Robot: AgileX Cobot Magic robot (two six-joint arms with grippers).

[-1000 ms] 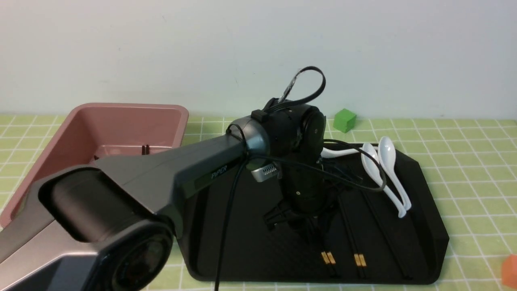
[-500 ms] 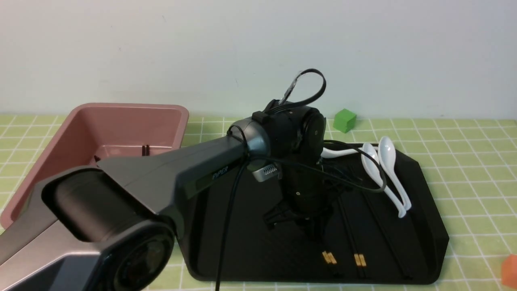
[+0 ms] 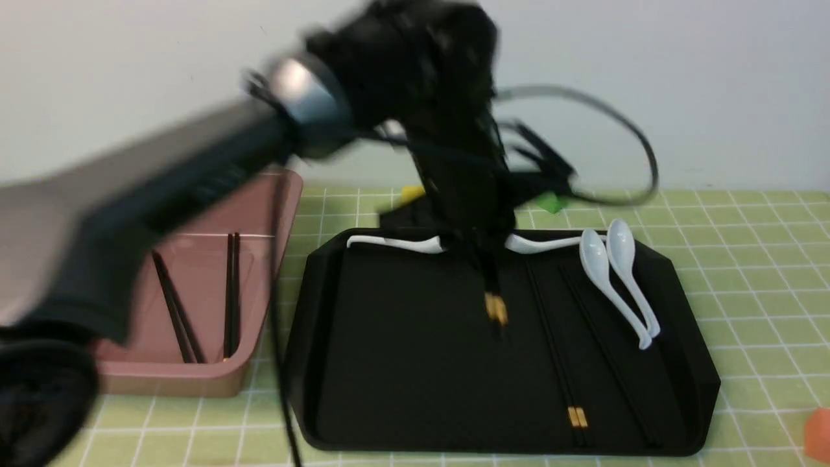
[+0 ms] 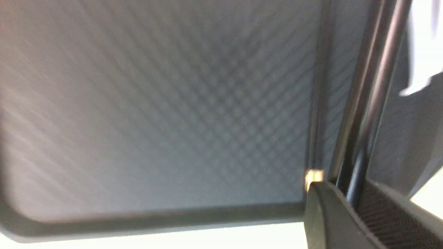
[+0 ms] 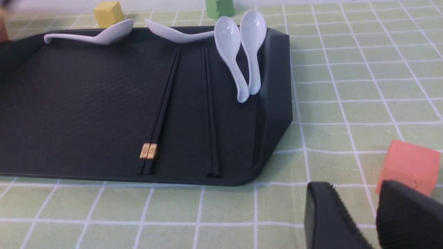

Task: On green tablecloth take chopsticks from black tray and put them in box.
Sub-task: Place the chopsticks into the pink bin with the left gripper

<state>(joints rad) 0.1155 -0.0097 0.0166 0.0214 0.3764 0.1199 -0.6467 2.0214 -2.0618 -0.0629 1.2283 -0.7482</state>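
Left arm (image 3: 194,162) is motion-blurred and raised over the tray (image 3: 402,337), far side. Left jaws are pinching one pair of chopsticks (image 3: 496,308). The pair hangs steeply, gold-banded end down, above the tray's far half. In the wrist view the sticks run out from between the ribbed fingers (image 4: 391,221), with tray floor behind. Can't tell if the lower tip touches the tray.

The box (image 3: 162,379) sits left of the tray on the cloth (image 3: 746,259), just beside it. Two pairs are already inside: one straight (image 3: 230,292), one slanted (image 3: 174,308).

Two more pairs lie flat on the tray's right half:
- banded pair (image 3: 557,353), gold end toward the near rim
- plain-looking pair (image 3: 613,363), just right of it; no band visible

There are four white spoons. Two side by side (image 3: 616,279) are at the far-right corner, handles pointing toward the near side. Two more (image 3: 395,243) (image 3: 541,243) lie along the far rim.

Right jaws are spread and empty, low over the cloth off the tray's near-right corner; both fingers are in shot. An orange cube (image 5: 408,166) is just beside them. A yellow cube (image 5: 108,13) and a green cube (image 5: 218,7) sit on the cloth behind the tray.
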